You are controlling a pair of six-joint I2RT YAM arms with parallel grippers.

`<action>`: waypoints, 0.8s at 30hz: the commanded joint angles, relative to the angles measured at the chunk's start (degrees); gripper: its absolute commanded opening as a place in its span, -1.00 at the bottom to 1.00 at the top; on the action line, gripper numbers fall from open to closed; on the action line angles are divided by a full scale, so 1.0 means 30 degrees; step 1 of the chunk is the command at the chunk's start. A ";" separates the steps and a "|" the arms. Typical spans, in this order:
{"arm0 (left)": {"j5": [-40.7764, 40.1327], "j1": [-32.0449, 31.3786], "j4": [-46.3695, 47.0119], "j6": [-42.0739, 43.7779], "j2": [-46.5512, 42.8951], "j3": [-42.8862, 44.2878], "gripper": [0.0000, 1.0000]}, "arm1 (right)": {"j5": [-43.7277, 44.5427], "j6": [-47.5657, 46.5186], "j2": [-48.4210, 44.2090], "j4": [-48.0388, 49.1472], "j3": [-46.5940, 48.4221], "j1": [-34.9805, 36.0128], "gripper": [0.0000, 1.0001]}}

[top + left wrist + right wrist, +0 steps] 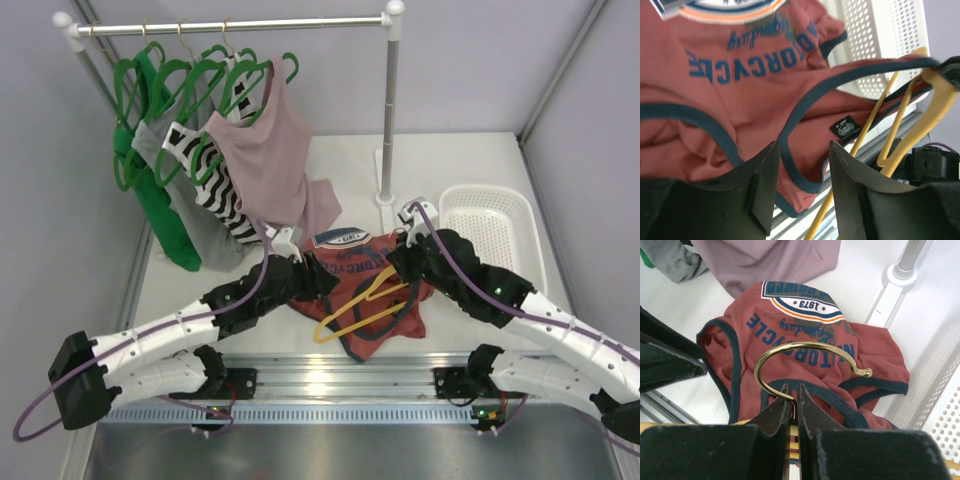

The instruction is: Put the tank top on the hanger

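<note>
On worktop [455, 165]: tank top [740, 100], probably soft, limp, light; hanger [940, 102], stiff, thin
Right pincer [794, 400] clamped on hanger's neck; left pincer [800, 165] apart, best take armhole trim [805, 107]

Right end effector [794, 402] pinching hanger [807, 351] hook, tank top [790, 340] crumpled below

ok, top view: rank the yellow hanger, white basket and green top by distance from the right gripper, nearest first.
1. yellow hanger: its hook is clamped in the right gripper, centre.
2. white basket: right side, apart from the gripper.
3. green top: far left, hanging from the rail.
</note>
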 commanded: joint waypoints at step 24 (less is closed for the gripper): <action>0.7748 -0.1859 0.2969 -0.4110 0.8359 0.0402 -0.04 | 0.0120 0.0205 -0.0897 0.0828 -0.0560 -0.0045 -1.00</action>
